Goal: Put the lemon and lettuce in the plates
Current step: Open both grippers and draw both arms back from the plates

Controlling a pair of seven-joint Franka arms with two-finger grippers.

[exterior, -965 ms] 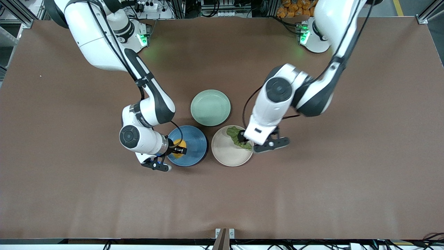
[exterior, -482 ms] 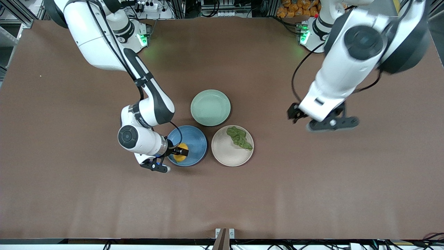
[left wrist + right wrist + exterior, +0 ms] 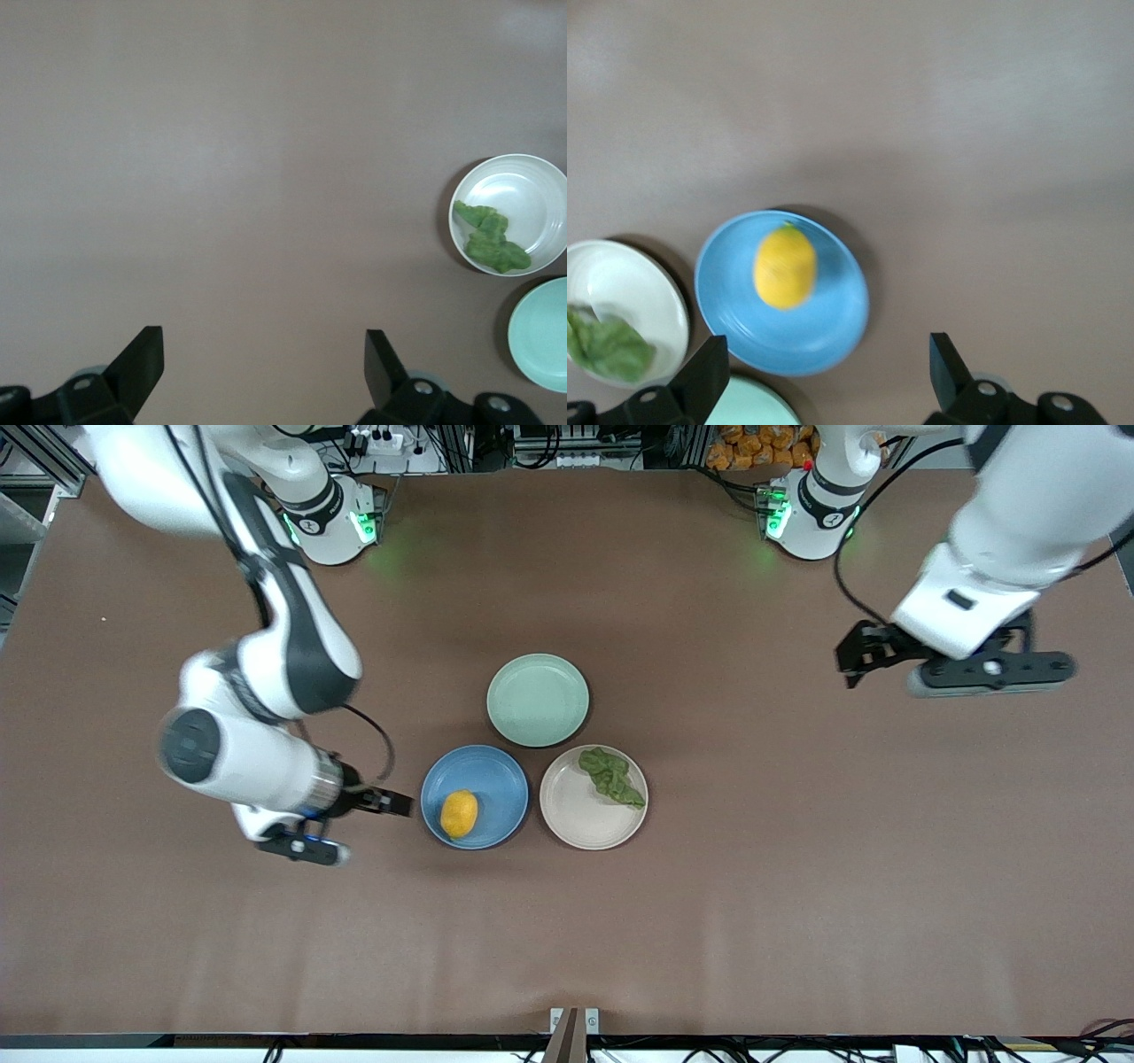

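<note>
Both jaws stand spread and empty, the right gripper (image 3: 394, 804) just beside the blue plate (image 3: 496, 766) holding the lemon (image 3: 459, 813), the left gripper (image 3: 864, 657) well apart from the beige-white plate (image 3: 576, 819) holding the lettuce (image 3: 611, 777); withdraw clear of plates.

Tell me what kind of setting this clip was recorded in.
Most likely a robotics lab bench, not a kitchen: a wide brown-covered table, aluminium frame posts at its corners, and power strips and cables along the edge where the two arm bases stand.
</note>
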